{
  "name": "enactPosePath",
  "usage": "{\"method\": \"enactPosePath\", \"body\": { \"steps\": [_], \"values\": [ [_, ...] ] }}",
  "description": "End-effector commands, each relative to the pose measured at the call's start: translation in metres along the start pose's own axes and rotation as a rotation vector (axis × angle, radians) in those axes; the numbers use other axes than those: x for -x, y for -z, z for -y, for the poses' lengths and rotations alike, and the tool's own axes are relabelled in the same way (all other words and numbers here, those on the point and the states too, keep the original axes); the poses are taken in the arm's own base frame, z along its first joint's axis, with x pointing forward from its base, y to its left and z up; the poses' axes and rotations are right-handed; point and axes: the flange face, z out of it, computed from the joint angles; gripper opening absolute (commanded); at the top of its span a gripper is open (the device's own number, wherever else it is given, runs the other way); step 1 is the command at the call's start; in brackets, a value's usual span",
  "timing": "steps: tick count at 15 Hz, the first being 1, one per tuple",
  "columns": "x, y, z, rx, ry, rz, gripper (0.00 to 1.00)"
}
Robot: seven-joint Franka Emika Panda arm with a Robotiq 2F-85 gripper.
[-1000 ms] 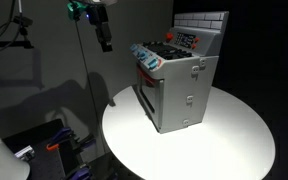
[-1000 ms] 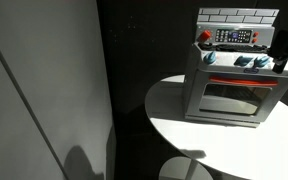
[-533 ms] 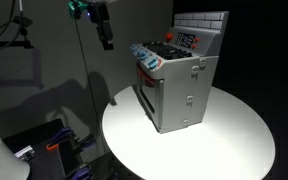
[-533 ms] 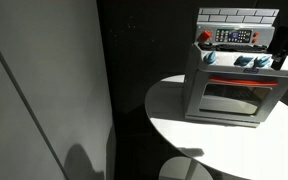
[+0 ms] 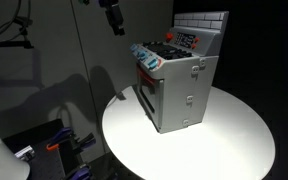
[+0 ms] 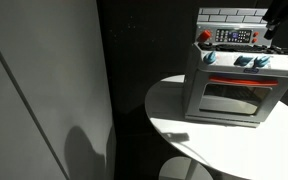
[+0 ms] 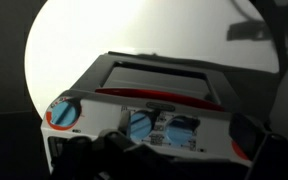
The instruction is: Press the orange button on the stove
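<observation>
The grey toy stove (image 5: 179,85) stands on the round white table (image 5: 199,150), with its white tiled back panel and grey control strip on top. It also shows in an exterior view (image 6: 236,80), where an orange-red button (image 6: 205,37) sits at the left end of the back panel. My gripper (image 5: 114,20) hangs high in the air beside the stove, apart from it, and shows dark at the top edge of an exterior view (image 6: 277,18). In the wrist view the gripper (image 7: 174,162) looks open and empty above the stove (image 7: 154,85); a round orange-ringed button (image 7: 62,115) is at the left.
The table's edge (image 6: 169,125) drops off to a dark floor. A grey wall or panel (image 6: 44,90) stands to one side. Cables hang above purple-blue clutter (image 5: 54,145) on the dark bench beside the table. A stand with cables (image 5: 19,30) is in the background.
My gripper has moved up and towards the stove. It now reaches the top corner of the exterior view. The stove has not moved.
</observation>
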Motion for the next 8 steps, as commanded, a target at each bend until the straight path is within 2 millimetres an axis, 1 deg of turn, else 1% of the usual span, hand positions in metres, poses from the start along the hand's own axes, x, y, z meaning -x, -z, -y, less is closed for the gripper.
{"method": "enactPosePath", "body": {
  "steps": [1,5,8],
  "values": [
    [-0.04,0.016,-0.007,-0.044,-0.075,-0.035,1.0],
    [-0.081,0.019,-0.021,-0.079,-0.181,-0.083,1.0],
    [-0.106,0.011,-0.03,-0.1,-0.26,-0.116,1.0]
  ]
}}
